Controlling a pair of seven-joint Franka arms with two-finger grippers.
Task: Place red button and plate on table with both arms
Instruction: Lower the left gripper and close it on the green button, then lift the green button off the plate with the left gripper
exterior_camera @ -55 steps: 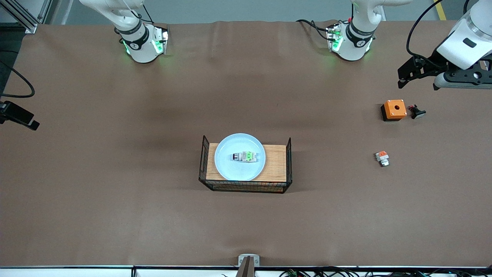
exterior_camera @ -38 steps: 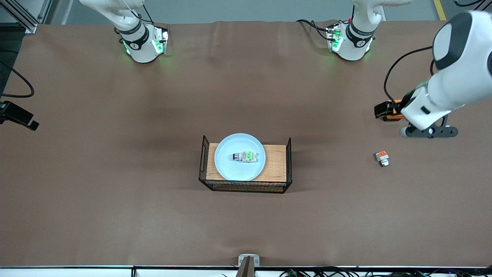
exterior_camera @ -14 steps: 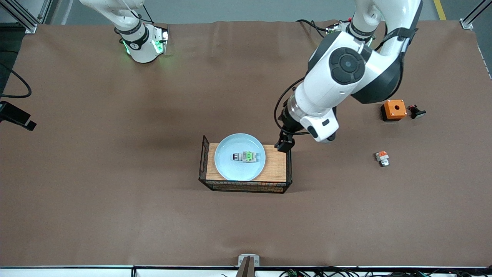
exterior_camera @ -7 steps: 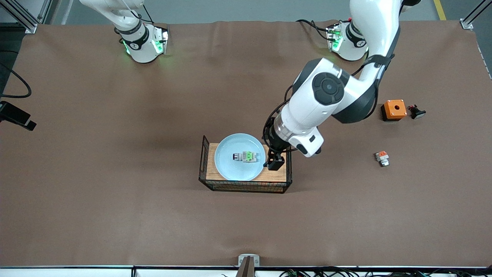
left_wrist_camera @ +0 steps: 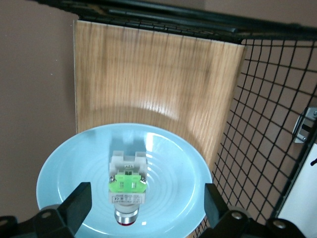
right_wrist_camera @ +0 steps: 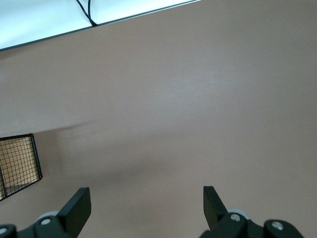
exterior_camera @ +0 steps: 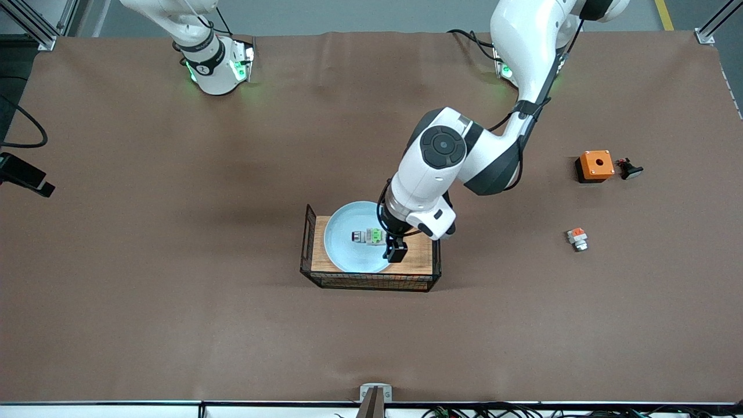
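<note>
Two arms share one brown counter (exterior_camera: 174,261). Left gripper (exterior_camera: 396,248): hovers over the plate (exterior_camera: 342,244), at the edge toward the left arm's end of the counter, fingers (left_wrist_camera: 77,206) spread wide with the red button (left_wrist_camera: 127,184) between them in the left wrist view, untouched. Red button: lies in the plate's middle. Plate: rests on a wooden tray (exterior_camera: 419,249) with black wire ends. Right gripper (right_wrist_camera: 147,206): waits above bare counter, jaws wide and holding nothing. An orange box (exterior_camera: 595,165) and a small orange-red unit (exterior_camera: 577,238) lie well apart from the tray, toward the left arm's end.
</note>
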